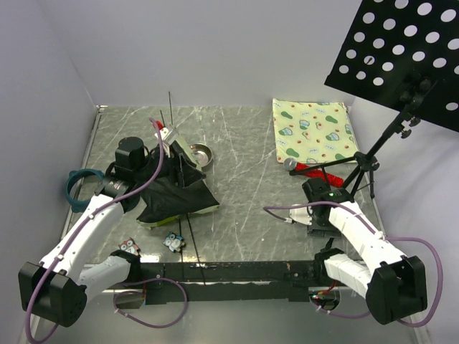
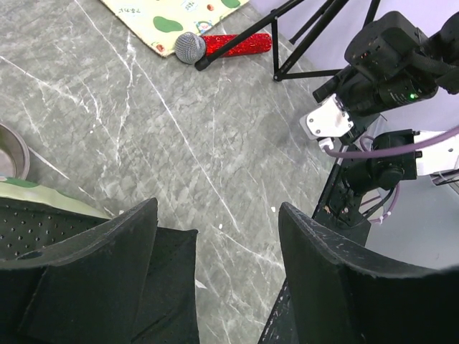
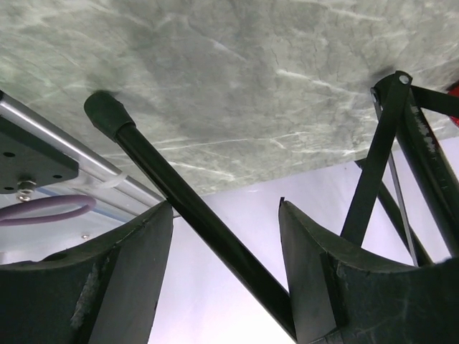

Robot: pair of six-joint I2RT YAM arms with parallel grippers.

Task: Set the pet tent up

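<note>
Pet tent point(image 1: 172, 197) lies collapsed on the left half of the bench point(image 1: 244, 215), a heap of black sheet with a lime edge at its near side. A teal ring point(image 1: 79, 186) sits left of it and a steel bowl point(image 1: 200, 153) just behind. The left pincer point(image 2: 216, 209) hangs over the heap's right edge, jaws wide, nothing between them. Farther right lie a printed mat point(image 1: 312, 131) and a red-handled microphone point(image 1: 290, 164). The right pincer point(image 3: 224, 206) stands wide, with a black tripod leg point(image 3: 193, 208) of the music stand point(image 1: 401, 50) passing between its jaws.
</note>
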